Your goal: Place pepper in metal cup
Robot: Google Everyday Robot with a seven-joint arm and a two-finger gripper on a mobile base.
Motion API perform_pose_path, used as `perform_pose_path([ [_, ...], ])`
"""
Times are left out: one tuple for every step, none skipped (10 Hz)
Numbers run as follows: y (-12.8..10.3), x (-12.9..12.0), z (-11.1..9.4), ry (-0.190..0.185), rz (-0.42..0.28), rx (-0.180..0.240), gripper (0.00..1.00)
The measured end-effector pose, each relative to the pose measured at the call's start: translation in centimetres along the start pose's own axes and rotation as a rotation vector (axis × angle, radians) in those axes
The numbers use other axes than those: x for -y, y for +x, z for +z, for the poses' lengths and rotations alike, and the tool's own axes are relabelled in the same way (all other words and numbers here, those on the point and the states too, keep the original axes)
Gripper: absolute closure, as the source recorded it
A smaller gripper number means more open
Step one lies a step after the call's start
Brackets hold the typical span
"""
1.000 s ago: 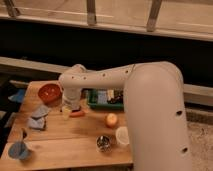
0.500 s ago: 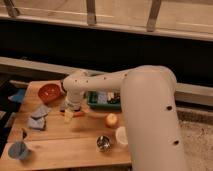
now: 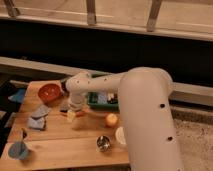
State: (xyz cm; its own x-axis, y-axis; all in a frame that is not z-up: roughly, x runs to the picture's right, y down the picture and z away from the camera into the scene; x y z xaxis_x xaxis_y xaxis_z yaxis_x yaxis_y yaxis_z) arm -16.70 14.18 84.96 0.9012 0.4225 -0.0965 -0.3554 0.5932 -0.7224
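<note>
The hand (image 3: 71,113) hangs low over the middle of the worktop (image 3: 60,150), fingers spread, right at the pepper (image 3: 65,114), which lies on the wood. The metal cup (image 3: 103,143) stands near the front edge, just beside the white cup (image 3: 121,136)

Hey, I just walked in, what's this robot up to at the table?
The robot's one arm reaches across the wooden table. Its gripper hangs low and open, right by the small red pepper, which lies on the table in front of the green tray. Nothing is picked up yet. The metal cup meant to receive the pepper stands apart near the front edge, beside the white cup and in front of the round orange fruit.
</note>
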Motion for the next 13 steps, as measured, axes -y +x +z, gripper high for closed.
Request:
perform_pose_path([
  [0.2,0.4,0.1,0.004,0.003,-0.012,0.26],
  [0.5,0.5,0.2,0.007,0.011,-0.022,0.26],
  [0.9,0.8,0.1,0.011,0.021,-0.031,0.26],
  [1.5,1.2,0.1,0.013,0.033,-0.044,0.26],
  [1.8,1.2,0.4,0.009,0.039,-0.056,0.26],
  [1.9,1.2,0.7,0.004,0.044,-0.062,0.26],
  [2.2,1.3,1.1,-0.001,0.053,-0.069,0.26],
  [2.4,1.5,1.2,-0.003,0.059,-0.07,0.26],
  [2.3,1.5,1.2,-0.003,0.058,-0.071,0.26],
  [1.6,1.5,1.2,0.001,0.047,-0.064,0.26],
  [1.1,1.4,1.0,0.005,0.038,-0.056,0.26],
  [0.8,1.4,0.8,0.01,0.032,-0.049,0.26],
  [0.6,1.5,0.7,0.011,0.029,-0.043,0.26],
])
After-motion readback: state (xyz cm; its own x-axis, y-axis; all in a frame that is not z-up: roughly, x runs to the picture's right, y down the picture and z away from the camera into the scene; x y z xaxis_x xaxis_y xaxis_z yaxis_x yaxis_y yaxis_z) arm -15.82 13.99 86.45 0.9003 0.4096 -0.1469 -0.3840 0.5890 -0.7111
